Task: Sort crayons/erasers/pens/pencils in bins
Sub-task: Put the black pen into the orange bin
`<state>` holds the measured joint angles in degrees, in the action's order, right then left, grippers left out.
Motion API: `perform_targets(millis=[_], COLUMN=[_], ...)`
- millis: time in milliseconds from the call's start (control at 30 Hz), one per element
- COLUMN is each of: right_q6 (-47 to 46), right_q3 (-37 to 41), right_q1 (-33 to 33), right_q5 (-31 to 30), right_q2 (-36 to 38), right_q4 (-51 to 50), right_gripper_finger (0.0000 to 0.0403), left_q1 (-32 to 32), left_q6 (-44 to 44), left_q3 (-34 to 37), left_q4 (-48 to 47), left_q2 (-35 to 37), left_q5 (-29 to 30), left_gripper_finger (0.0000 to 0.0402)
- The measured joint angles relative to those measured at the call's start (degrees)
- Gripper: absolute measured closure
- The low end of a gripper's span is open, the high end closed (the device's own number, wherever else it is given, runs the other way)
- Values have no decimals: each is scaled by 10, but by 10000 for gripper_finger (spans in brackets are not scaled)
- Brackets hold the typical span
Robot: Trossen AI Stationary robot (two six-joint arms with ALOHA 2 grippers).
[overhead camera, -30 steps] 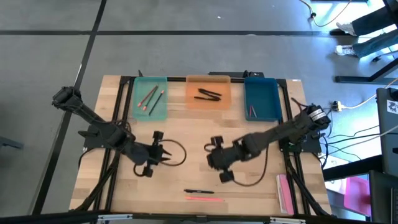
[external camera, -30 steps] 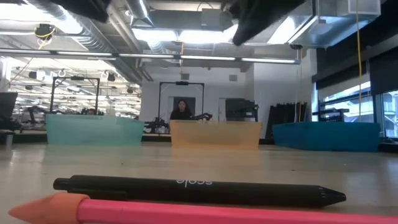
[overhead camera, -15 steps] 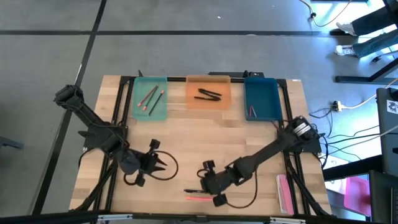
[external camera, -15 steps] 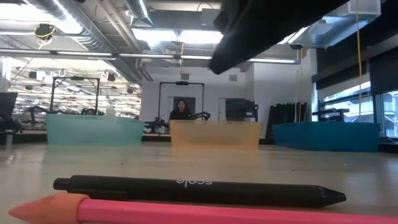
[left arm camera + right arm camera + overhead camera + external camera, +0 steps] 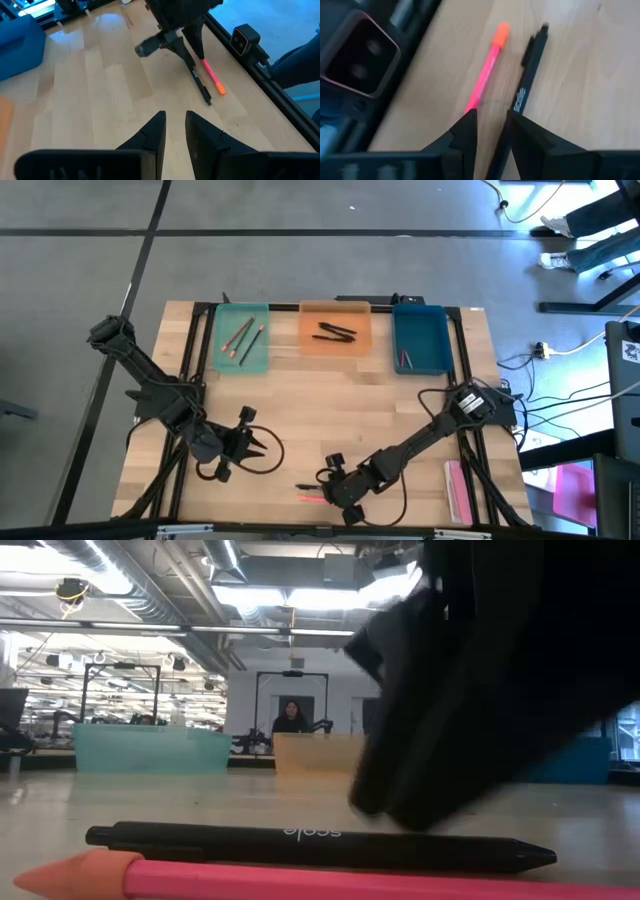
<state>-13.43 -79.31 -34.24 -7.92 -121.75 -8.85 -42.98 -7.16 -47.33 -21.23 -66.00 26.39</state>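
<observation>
A black pen [image 5: 527, 70] and a pink pencil with an orange tip [image 5: 487, 65] lie side by side flat on the wood near the table's near edge; the low view shows the pen [image 5: 300, 840] and the pencil [image 5: 250, 880] up close. My right gripper [image 5: 491, 117] hangs low over them, open by a narrow gap, with the pen running under that gap and the pencil under one finger. In the high view the right gripper [image 5: 335, 488] covers their right ends. My left gripper [image 5: 262, 444] waits, open, left of centre. The teal bin [image 5: 243, 365], orange bin [image 5: 335, 348] and blue bin [image 5: 420, 330] stand along the far edge. My right gripper comes down slanting from the far right over the black pen's front half, fingers either side of it and roughly along it. Whether the fingertips [image 5: 470, 120] touch the pen or the pencil, I cannot tell. Both sticks lie flat on the table.
The teal bin holds pencils [image 5: 240, 337], the orange bin black pens [image 5: 336, 332], the blue bin a small reddish stick [image 5: 404, 359]. A wide pink strip [image 5: 457, 488] lies by the right edge. The low camera's housing [image 5: 360, 55] sits on the near frame rail beside the pencil.
My right gripper has swept from the table's middle toward the near edge and leftward, dropping down over the pen and pencil. My left gripper has shifted a little toward the near edge. The pen and pencil have stayed where they were.
</observation>
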Motion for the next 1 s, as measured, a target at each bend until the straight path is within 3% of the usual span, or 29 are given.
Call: perform_targets(millis=[367,633,1000], right_q6=[16,19,-22], right_q3=[0,0,0], right_q1=[0,1,5], right_q5=[-24,-74,-75], right_q2=[-13,-13,-14], right_q4=[5,-16,-41], right_gripper_finger=[292,292,293], left_q1=[0,0,0], left_q6=[-2,-2,-2], left_q3=[0,0,0], left_q4=[12,12,12], left_q2=[0,0,0], left_q5=[0,0,-1], left_gripper_finger=[337,337,337])
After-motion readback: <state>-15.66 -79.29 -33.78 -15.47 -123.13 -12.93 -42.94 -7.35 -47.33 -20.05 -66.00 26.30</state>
